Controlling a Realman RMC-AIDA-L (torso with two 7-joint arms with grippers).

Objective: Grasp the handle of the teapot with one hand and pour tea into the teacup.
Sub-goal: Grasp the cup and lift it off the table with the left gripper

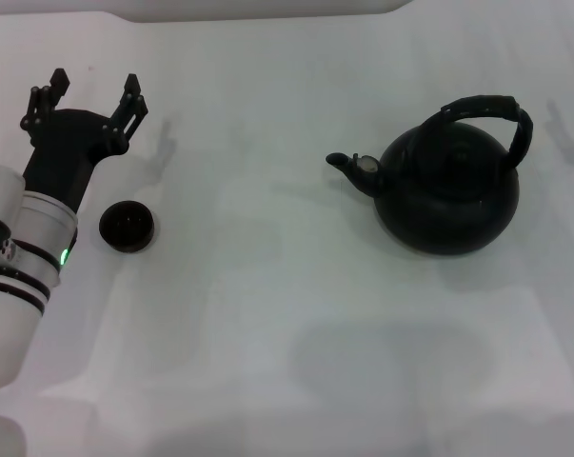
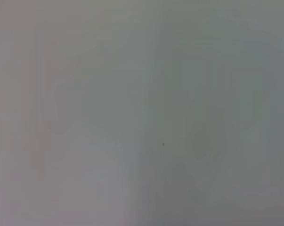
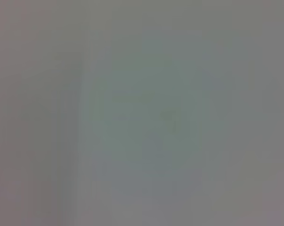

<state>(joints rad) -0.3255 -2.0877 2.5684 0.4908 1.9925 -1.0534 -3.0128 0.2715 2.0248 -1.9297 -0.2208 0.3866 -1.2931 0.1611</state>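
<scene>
Black teapot [image 1: 448,190] — teacup [image 1: 127,227] well apart

text: none readable | labels: none | numbers: none

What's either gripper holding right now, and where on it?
Nothing. The left gripper is open over the table, behind the teacup; the teapot stands untouched. The right gripper isn't visible.

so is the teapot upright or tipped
Upright: the teapot sits flat on the table, handle arched on top, nothing holding it.
</scene>
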